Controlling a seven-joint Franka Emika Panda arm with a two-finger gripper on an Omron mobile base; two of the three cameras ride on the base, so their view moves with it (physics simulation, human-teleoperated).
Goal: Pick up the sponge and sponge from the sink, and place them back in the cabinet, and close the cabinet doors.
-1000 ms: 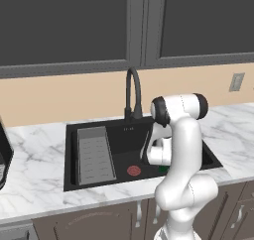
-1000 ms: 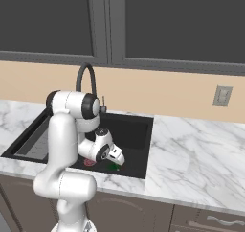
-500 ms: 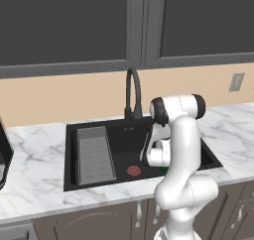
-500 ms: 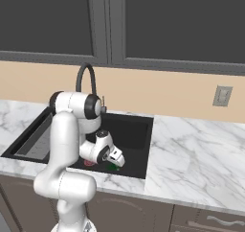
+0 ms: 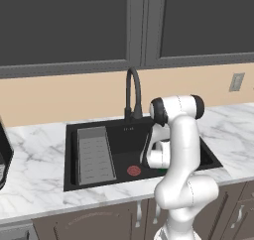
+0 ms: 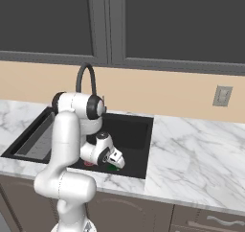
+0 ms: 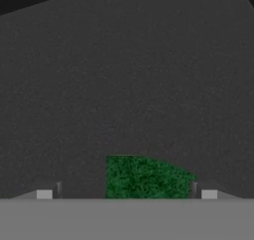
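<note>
**Low in the basin, jaws spread over a green sponge**

Here the arm is reaching down into the sink (image 5: 208,154), and each camera is giving a different share of the scene. The left base view is showing the grey ribbed tray (image 5: 94,154) lying along the basin's left side, the red drain disc (image 5: 133,170) on the black floor, and the black arched faucet (image 5: 133,96) rising behind; the arm's own forearm is covering the hand there, and just a sliver of green sponge (image 5: 161,171) is peeking out beside the wrist, right of the disc. The right base view is showing the gripper (image 6: 115,162) near the basin's front wall, with the sponge (image 6: 113,168) just under it and a trace of the red disc beside it. The hand view is looking straight at the basin floor: the sponge (image 7: 145,178) is lying between the two fingertips (image 7: 44,194), which are standing wide apart and not pressing on it. The hand is released, holding nothing.

A wall outlet (image 6: 222,96) is sitting on the beige backsplash. No writing or brand is legible anywhere.
</note>
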